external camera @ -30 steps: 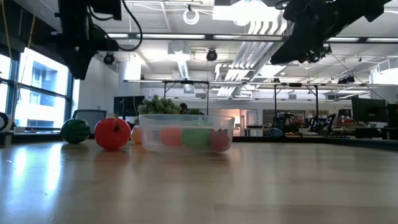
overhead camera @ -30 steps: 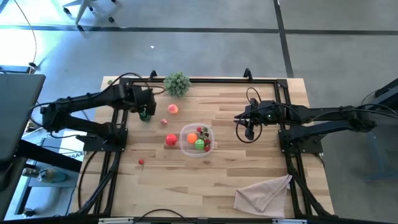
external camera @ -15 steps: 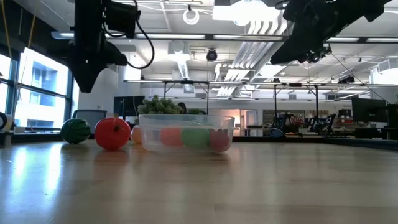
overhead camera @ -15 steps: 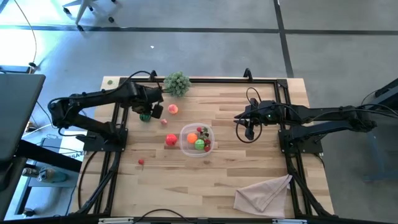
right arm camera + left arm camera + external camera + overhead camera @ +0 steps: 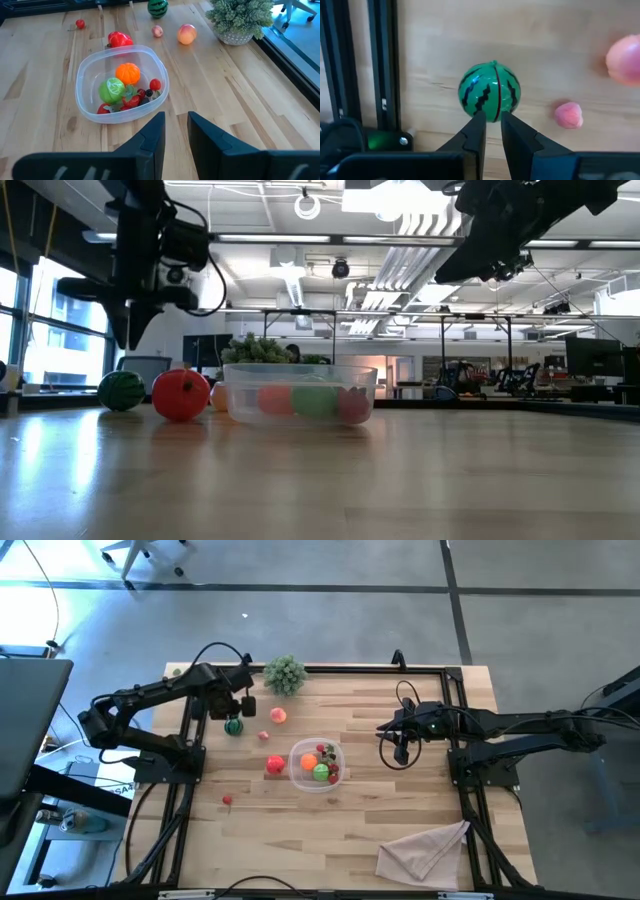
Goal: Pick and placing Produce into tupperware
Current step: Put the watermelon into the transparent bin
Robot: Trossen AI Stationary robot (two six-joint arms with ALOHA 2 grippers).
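Observation:
The clear tupperware (image 5: 293, 762) sits mid-table (image 5: 85, 85) and holds an orange fruit, a green one and small red berries. A toy watermelon (image 5: 490, 97) rests on the wood near the left frame rail (image 5: 233, 726). My left gripper (image 5: 492, 117) hangs above it, pointing down, its fingers nearly together and clear of it (image 5: 125, 340). A red fruit (image 5: 274, 765) lies against the tupperware's left side. A peach (image 5: 277, 715), a small pink piece (image 5: 264, 737) and a tiny red berry (image 5: 227, 801) lie loose. My right gripper (image 5: 176, 117) waits raised to the right of the tupperware (image 5: 400, 750), fingers nearly together.
A bushy grey-green plant sprig (image 5: 285, 673) stands at the far edge. A beige cloth (image 5: 425, 850) lies at the near right corner. Black frame rails (image 5: 380, 60) run along the table's sides, one just beside the watermelon. Bare wood lies between the tupperware and the cloth.
My left arm has swung its elbow in toward the table while the gripper has stayed over the watermelon and come down a little. The watermelon and the other produce have kept their places.

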